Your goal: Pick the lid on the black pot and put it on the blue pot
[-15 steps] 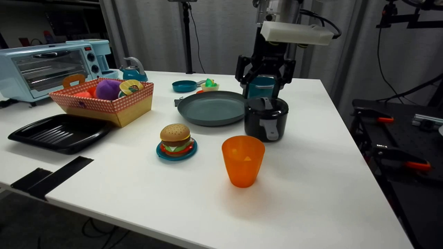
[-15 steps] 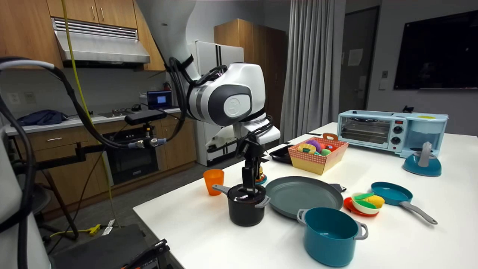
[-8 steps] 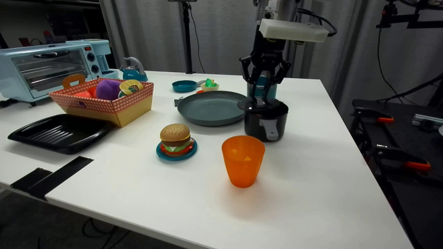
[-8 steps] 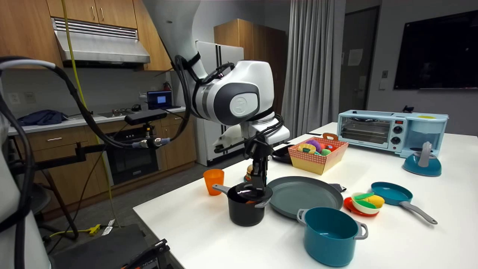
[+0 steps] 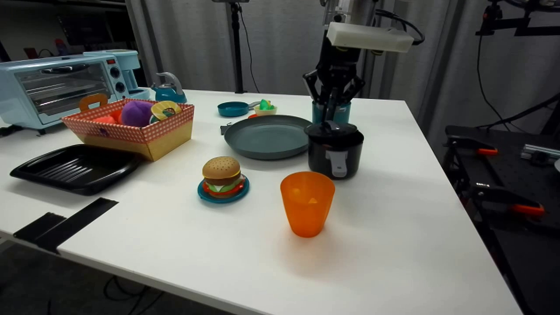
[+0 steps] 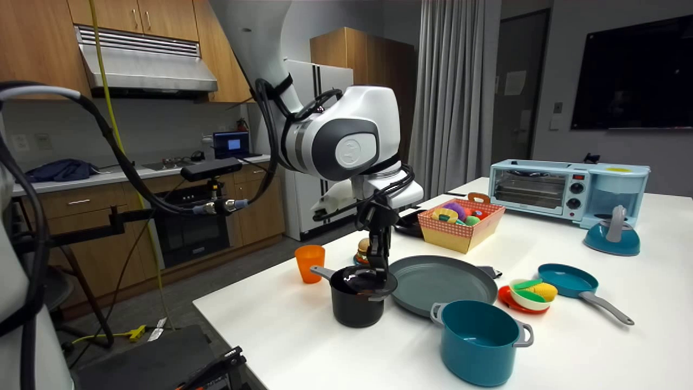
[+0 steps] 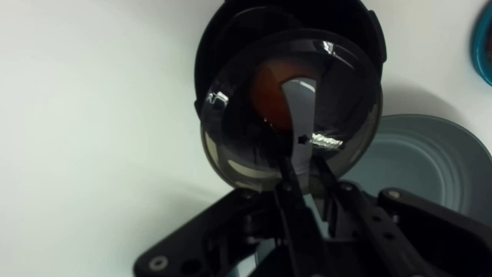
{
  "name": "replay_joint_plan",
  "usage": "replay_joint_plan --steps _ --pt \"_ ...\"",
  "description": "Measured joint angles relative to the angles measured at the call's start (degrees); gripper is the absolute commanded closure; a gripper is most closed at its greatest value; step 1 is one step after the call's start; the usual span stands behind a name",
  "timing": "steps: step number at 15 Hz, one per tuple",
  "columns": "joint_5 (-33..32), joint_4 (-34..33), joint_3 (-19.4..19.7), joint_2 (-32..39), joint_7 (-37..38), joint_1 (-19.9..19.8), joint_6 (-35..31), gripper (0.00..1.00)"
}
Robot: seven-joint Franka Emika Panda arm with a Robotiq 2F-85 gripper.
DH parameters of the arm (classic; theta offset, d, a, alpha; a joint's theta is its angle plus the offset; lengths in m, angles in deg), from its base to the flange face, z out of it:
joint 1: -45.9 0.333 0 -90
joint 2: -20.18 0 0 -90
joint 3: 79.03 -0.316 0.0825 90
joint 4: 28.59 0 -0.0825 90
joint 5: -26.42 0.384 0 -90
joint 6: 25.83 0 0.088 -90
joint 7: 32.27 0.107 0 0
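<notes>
The lid (image 6: pixel 358 277), see-through and dark with a grey strap handle (image 7: pixel 301 111), rests tilted and off-centre on the black pot (image 6: pixel 357 310). One side of it overhangs the rim towards the big plate, leaving part of the mouth uncovered. My gripper (image 7: pixel 301 159) is shut on the handle, a finger on each side of it. In an exterior view the fingertips of the gripper (image 5: pixel 327 119) meet at the lid's top. Through the lid, something orange (image 7: pixel 269 92) shows inside the pot. The blue pot (image 6: pixel 479 346), uncovered, stands nearby, partly behind the gripper in an exterior view.
A large grey-green plate (image 6: pixel 433 281) lies beside both pots. An orange cup (image 5: pixel 307 203) and a toy burger (image 5: pixel 222 175) stand near the black pot. Farther off are a blue pan (image 6: pixel 568 279), a basket (image 6: pixel 460 233), a black tray (image 5: pixel 74 168) and a toy oven (image 6: pixel 541 189).
My fingers, wide around the lid a second ago, have closed on its handle. The lid has shifted off its seat towards the plate and tilted. The black pot has moved very slightly.
</notes>
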Motion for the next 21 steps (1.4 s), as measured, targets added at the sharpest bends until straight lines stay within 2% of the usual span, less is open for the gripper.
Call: replay_joint_plan --steps 5,9,11,17,21 --pt "-0.13 1.36 0.00 -2.37 0.18 0.04 -1.26 0.96" --pt "-1.81 5.56 0.25 -10.43 1.35 -0.32 -2.25 0.96" --pt "-2.36 7.38 0.21 -15.32 1.58 -1.76 -1.77 0.96" --pt "-1.86 6.44 1.73 -26.96 -2.25 -9.21 6.73 0.96" --pt "0.39 1.16 4.92 -27.16 -8.34 -11.54 13.88 0.96"
